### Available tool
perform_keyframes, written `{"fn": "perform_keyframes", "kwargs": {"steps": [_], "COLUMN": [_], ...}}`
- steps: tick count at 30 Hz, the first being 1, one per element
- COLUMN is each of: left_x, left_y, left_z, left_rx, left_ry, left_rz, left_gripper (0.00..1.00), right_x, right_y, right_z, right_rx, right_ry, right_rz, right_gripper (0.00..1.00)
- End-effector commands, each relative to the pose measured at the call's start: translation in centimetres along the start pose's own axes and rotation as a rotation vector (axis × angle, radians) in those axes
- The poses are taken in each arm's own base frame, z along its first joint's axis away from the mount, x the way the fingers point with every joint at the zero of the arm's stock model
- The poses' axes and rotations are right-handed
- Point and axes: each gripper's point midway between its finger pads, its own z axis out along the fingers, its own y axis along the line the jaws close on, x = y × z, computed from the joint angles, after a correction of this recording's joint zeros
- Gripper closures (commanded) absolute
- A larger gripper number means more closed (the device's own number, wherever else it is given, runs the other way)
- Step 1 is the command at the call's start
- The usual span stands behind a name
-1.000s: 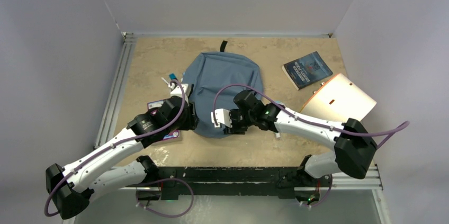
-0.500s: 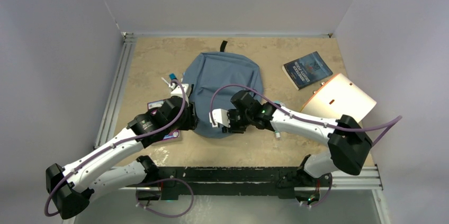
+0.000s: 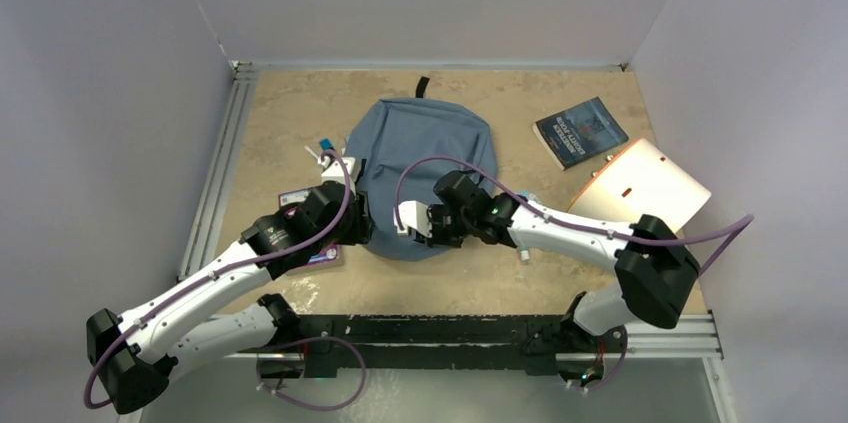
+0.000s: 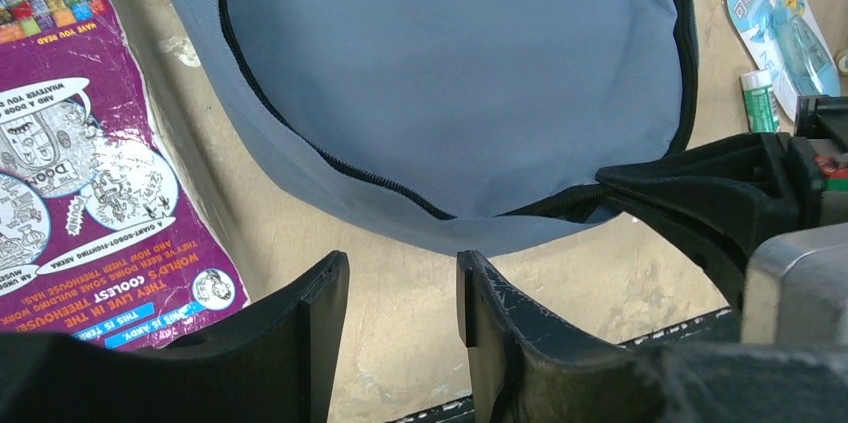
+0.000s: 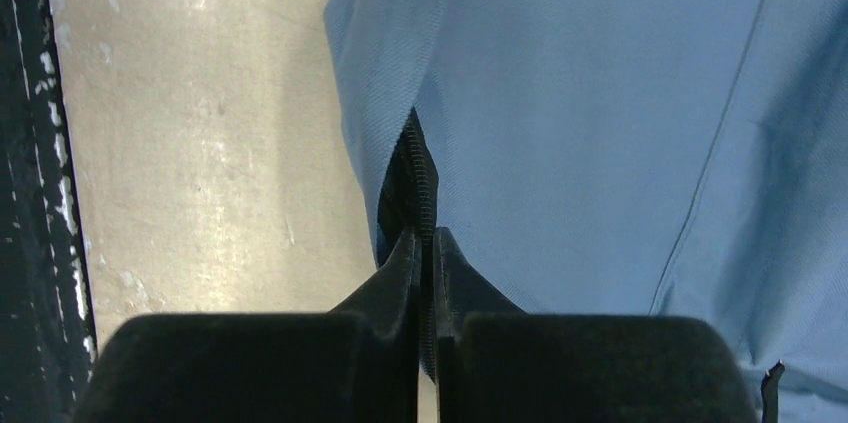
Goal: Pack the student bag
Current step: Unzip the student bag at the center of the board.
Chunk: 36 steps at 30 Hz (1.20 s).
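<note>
**Robot's right gripper [image 5: 425, 241] pinches black zipper [image 5: 418, 173] of slate-blue fabric backpack [image 3: 425, 143]**

The backpack lies flat in the middle of the beige table [image 3: 290, 108]. The fully closed fingers grip the zipper at its near edge. The left gripper [image 4: 400, 288] hovers beside it, half parted, empty.

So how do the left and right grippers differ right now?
The left gripper is open and holds nothing; the right gripper is shut on the bag's zipper. The left gripper sits over the table just off the bag's near edge; the right gripper touches that edge. Both are at the bag's near end.
</note>
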Motion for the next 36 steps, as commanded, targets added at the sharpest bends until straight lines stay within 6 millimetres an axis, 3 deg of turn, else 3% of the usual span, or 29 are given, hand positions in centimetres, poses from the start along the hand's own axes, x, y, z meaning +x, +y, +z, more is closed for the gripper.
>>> {"fn": "perform_keyframes", "kwargs": {"steps": [1,9,13,19,25,28,31,36], "left_x": [-3.2,-4.5,-5.1,-5.6,-6.8,-5.8,-3.4,0.4], "left_y": [-0.9,-1.4,-2.7,-4.7,-6.4,-6.3,-5.6,-3.6], "left_z": [-0.4,-0.5,-0.1,1.2,3.7,6.1,8.3,9.3], "left_rx": [0.011,0.035,0.086,0.16,0.181,0.15,0.115,0.084], "left_ry": [-0.111,-0.168,-0.184,-0.192,-0.225,-0.185,-0.101,-0.023], "left_rz": [-0.012,-0.02,0.007,0.031,0.106,0.145,0.149,0.118], "left_gripper": [0.56,0.53,0.53,0.53,0.53,0.54,0.54,0.55], "right_x": [-5.2,-6.4,-6.7,-5.2,-3.6,-3.1,-3.0,-2.5], "right_y": [-4.0,-8.3,-10.8,-16.1,-19.4,-21.0,-22.7,-25.7], "right_z": [-2.5,-6.3,-7.4,-8.6,-9.0,-9.7,-10.4,-10.6], "right_rx": [0.173,0.252,0.337,0.521,0.603,0.652,0.691,0.746], "right_ry": [-0.168,-0.326,-0.383,-0.353,-0.362,-0.383,-0.399,-0.391], "right_rz": [0.114,0.298,0.391,0.588,0.732,0.763,0.765,0.797], "right_gripper": [1.0,1.0,1.0,1.0,1.0,1.0,1.0,1.0]}}
